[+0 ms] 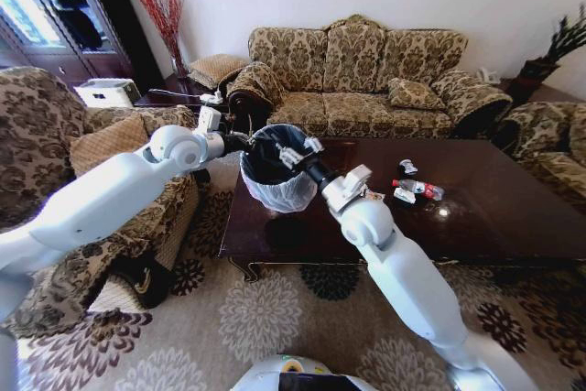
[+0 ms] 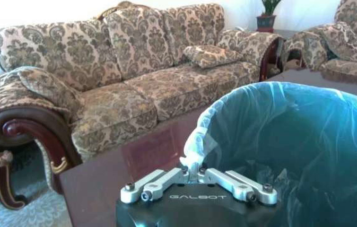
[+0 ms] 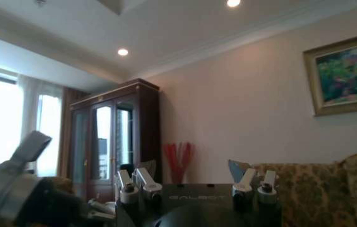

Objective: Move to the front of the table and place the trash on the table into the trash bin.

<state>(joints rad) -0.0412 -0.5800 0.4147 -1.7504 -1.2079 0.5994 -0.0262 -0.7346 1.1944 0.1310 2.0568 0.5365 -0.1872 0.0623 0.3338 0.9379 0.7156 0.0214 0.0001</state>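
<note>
The trash bin [image 1: 275, 176], dark inside and lined with a translucent white bag, is at the left end of the dark wooden table [image 1: 513, 226]. I cannot tell whether it rests on the top. My left gripper [image 1: 247, 142] is shut on the bag-covered rim [image 2: 194, 156]; its own point there is [image 2: 193, 169]. My right gripper [image 1: 291, 155] sits over the bin's mouth, open and holding nothing [image 3: 194, 177]. The trash lies right of centre on the table: a clear bottle with a red label [image 1: 417, 188], white crumpled wrappers [image 1: 407, 167] and a small scrap [image 1: 374, 195].
A patterned sofa [image 1: 366, 80] stands behind the table, with armchairs to the left [image 1: 55, 135] and right [image 1: 549, 144]. A dark side table [image 1: 174, 93] carries a vase of red twigs. A floral rug [image 1: 265, 318] covers the floor in front.
</note>
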